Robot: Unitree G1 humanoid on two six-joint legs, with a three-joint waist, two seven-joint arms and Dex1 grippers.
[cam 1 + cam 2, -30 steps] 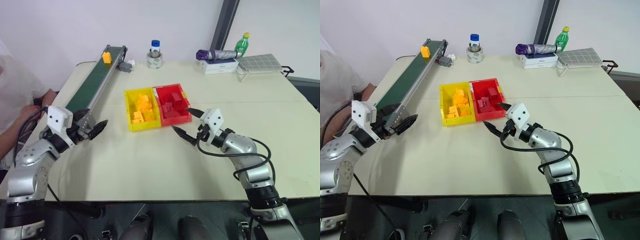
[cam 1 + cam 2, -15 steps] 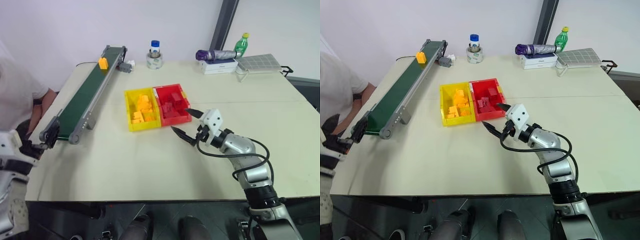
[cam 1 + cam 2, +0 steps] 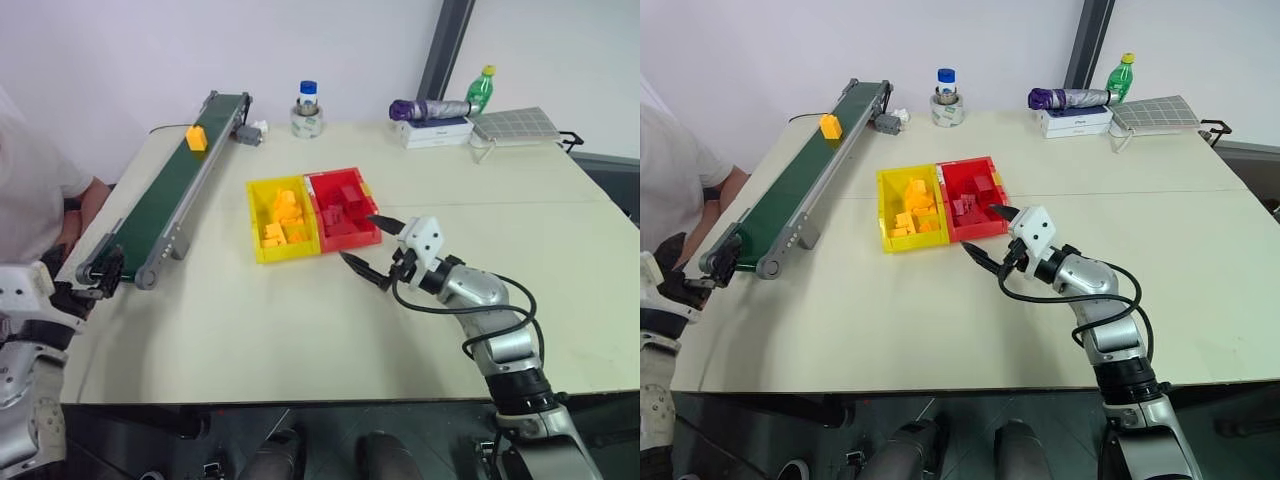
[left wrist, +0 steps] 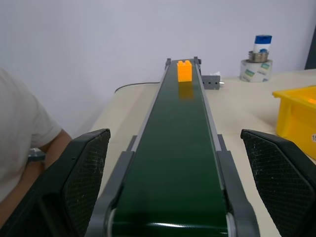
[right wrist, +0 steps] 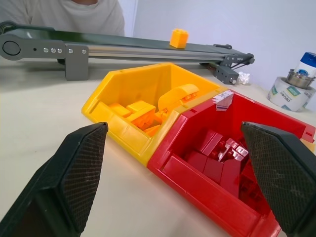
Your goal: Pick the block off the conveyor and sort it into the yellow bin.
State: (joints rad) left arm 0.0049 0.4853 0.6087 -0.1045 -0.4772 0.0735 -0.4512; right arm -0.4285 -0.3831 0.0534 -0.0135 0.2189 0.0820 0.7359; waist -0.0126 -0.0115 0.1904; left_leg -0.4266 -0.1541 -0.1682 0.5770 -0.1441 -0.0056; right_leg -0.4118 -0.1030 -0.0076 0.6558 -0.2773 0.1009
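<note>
a red tray (image 3: 345, 209) sat on the pale desk (image 3: 300, 330), joined to its neighbour and holding red blocks (image 5: 222, 160). at the far edge stood a roll of tape (image 3: 306, 123) with a blue-capped jar (image 3: 308, 96) on it — further along, a folded purple umbrella (image 3: 430, 108) lay on a white box (image 3: 437, 132), beside a green bottle (image 3: 482, 88) and a grey keyboard (image 3: 513, 124). a person in a white shirt (image 3: 28, 195) sat at the left side.

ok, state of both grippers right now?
Left gripper: jaws open, holding nothing.
Right gripper: jaws open, holding nothing.
</note>
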